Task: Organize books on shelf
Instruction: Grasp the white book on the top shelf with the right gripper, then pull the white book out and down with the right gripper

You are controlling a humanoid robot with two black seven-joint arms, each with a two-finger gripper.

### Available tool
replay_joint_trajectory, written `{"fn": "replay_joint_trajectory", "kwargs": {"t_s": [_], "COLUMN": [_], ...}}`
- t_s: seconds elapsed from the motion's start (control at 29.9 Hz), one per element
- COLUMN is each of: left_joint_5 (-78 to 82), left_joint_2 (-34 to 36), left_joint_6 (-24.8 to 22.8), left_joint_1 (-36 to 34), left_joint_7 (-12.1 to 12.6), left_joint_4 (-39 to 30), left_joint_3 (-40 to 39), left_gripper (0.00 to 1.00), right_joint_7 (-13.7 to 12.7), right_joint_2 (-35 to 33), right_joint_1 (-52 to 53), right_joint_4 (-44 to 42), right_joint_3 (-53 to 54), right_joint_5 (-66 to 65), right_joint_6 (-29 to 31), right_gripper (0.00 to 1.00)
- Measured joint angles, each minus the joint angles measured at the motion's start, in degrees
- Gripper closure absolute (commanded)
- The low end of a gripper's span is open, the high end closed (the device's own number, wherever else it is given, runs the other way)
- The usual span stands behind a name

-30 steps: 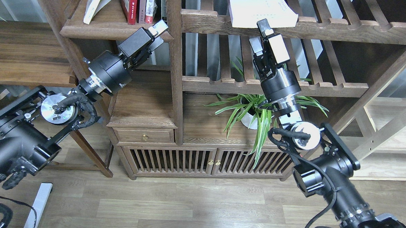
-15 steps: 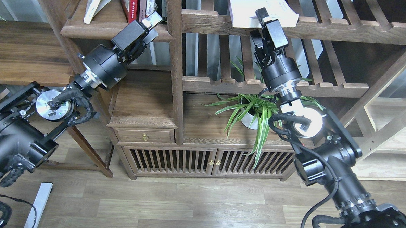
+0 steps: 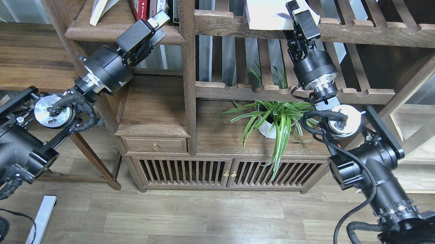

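Your left claw sits at the front edge of the shelf, just before the upright red book; fingers too close and dark, cannot tell the gap. A pale book leans at the shelf's left. Your right claw is up at the slatted rack, over the near corner of the white book lying flat there; grip cannot be told. Plant below, untouched.

Left gripper meets the shelf edge below the red book; right gripper overlaps the white book.
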Motion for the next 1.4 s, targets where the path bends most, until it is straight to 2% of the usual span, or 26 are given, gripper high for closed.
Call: {"fn": "replay_joint_trajectory", "kwargs": {"t_s": [0.17, 0.3, 0.57, 0.77, 0.87, 1.04, 1.4], "left_joint_5": [0.0, 0.02, 0.09, 0.09, 0.09, 0.09, 0.52], "left_joint_2": [0.07, 0.08, -0.01, -0.16, -0.25, -0.23, -0.3], "left_joint_6": [0.0, 0.0, 0.0, 0.0, 0.0, 0.0, 0.0], "left_joint_1": [0.14, 0.21, 0.21, 0.1, -0.06, -0.32, -0.85], "left_joint_7": [-0.04, -0.04, 0.01, 0.02, 0.02, 0.02, 0.02], "left_joint_4": [0.04, 0.39, 0.69, 0.7, 0.7, 0.7, 0.61], "left_joint_3": [-0.14, -0.17, -0.17, -0.17, -0.17, -0.15, 0.0], "left_gripper": [0.02, 0.02, 0.02, 0.02, 0.02, 0.02, 0.02], "right_joint_7": [0.01, 0.09, 0.12, 0.54, 0.68, 0.81, 0.83], "right_joint_2": [-0.01, -0.4, -0.5, -0.12, 0.04, 0.03, 0.42], "right_joint_1": [0.04, 0.03, -0.18, -0.55, -0.85, -3.26, -7.42], "right_joint_4": [0.77, 1.13, 1.14, 1.06, 0.97, 0.68, 0.87], "right_joint_3": [-0.44, -0.46, -0.46, -0.06, 0.24, 1.4, 5.78], "right_joint_5": [-0.01, -0.02, -0.13, -0.18, -0.14, -0.1, 1.2], "right_joint_6": [0.09, 0.67, 0.69, 1.37, 4.05, 9.85, 16.66], "right_gripper": [0.33, 0.37, 0.54, 0.79, 0.96, 0.97, 0.97]}}
